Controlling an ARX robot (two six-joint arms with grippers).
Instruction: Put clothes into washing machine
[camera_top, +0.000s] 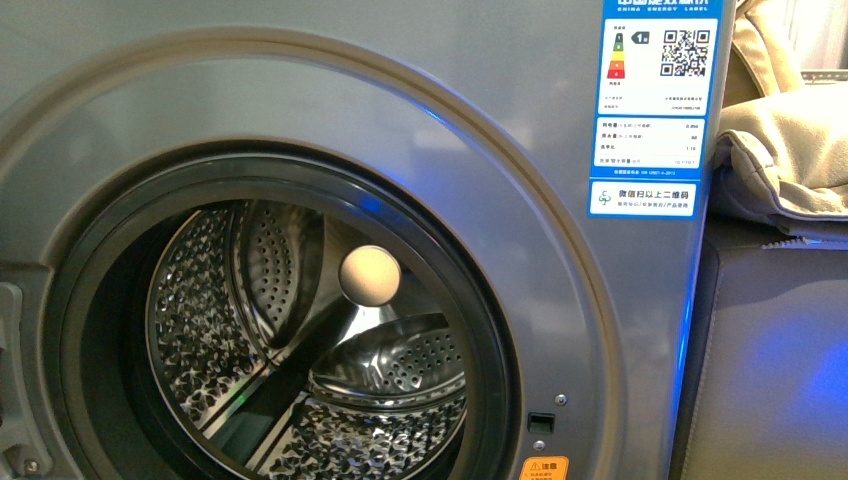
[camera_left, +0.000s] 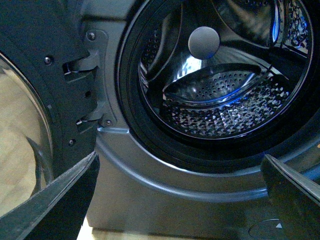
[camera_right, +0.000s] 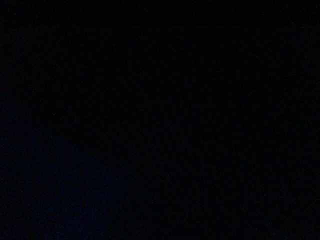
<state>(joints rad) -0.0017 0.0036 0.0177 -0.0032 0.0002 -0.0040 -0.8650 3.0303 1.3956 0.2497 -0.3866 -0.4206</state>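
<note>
The left gripper (camera_left: 180, 159) has its dark, flat, wedge-shaped fingers (camera_left: 65, 200) spread wide with nothing between them, facing the washer (camera_top: 300, 90). Its smooth silver-grey front curves around a black rubber ring (camera_top: 95, 300). Inside is the shiny drum (camera_top: 300, 340) of perforated steel, with a pale round disc (camera_top: 369, 277) at the back. The dark-framed door (camera_left: 35, 75) stands open. Creamy folded fabric (camera_top: 780, 150) lies beside the washer. The right wrist view is dark. I cannot tell where the clothes are.
</note>
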